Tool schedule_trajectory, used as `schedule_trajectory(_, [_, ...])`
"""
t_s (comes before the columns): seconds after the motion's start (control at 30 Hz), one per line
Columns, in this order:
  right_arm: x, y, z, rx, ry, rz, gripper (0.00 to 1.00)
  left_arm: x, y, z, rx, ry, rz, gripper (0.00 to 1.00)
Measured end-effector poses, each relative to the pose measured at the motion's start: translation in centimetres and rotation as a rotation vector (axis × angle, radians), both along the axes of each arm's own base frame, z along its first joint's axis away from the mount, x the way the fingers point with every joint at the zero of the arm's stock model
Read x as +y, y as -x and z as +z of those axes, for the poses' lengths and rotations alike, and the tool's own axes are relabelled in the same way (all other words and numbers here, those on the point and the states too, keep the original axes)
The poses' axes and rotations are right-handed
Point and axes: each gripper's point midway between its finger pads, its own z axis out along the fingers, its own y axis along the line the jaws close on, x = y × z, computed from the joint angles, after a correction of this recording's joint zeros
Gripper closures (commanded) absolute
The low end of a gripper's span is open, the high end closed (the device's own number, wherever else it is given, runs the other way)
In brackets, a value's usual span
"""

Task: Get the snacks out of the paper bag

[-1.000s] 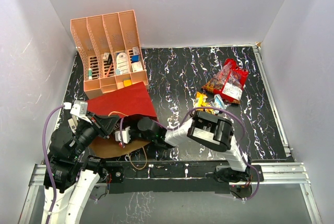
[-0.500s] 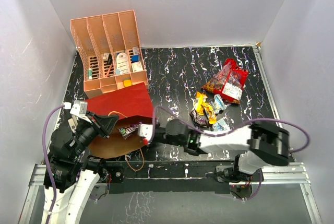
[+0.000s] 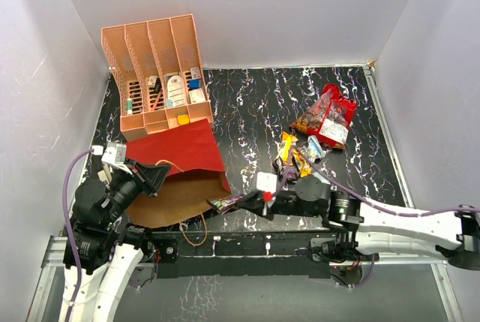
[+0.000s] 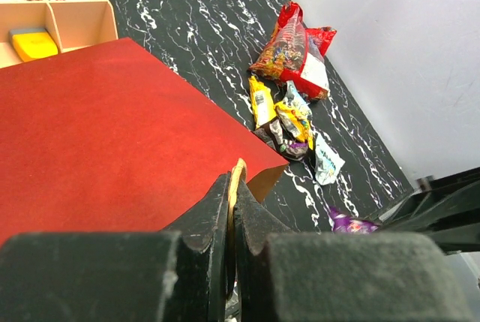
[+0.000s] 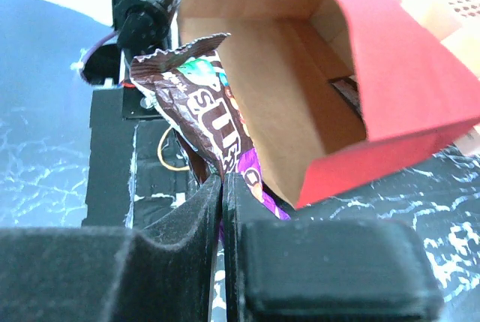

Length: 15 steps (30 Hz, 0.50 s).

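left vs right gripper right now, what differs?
Left gripper pinches the paper bag by its cord handle; right gripper pinches a purple-brown packet. Left sits at the bag; right is outside the mouth, over the table. Both shut.

Both the left arm (image 3: 101, 209) and right arm (image 3: 397, 221) have white shells with black joints; purple cables (image 3: 67, 187) run along them. Left end effector (image 4: 231, 191) and right end effector (image 5: 222, 187) show matte black fingers.
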Motion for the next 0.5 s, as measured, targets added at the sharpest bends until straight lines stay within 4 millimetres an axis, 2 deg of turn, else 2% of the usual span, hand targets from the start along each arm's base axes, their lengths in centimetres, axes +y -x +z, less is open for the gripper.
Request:
schedule_trajectory(0.1, [-2.3,-1.0,1.5,0.045,-0.049,-0.126,0.93,0.0,-0.2,-0.3,0.018,-0.004,0.002,0.98])
schedule_trajectory(0.17, [-3.8,-2.8,2.2,0.091,-0.088,-0.271,0.93,0.0,-0.3,-0.5,0.028,-0.007,0.002,0.98])
schedule_trajectory(0.27, [-6.0,-6.0,1.7,0.157,-0.110,-0.525,0.93,-0.1,-0.5,-0.8,0.045,-0.011,0.001,1.00])
schedule_trajectory(0.37, [-8.5,-9.4,-0.7,0.186,-0.057,-0.818,0.93,-0.1,-0.6,-1.0,0.057,-0.014,0.000,1.00])
schedule_trajectory(0.5, [-12.0,-12.7,-4.4,0.168,0.054,-1.109,0.93,-0.1,-0.7,-1.1,0.060,-0.014,0.001,1.00])
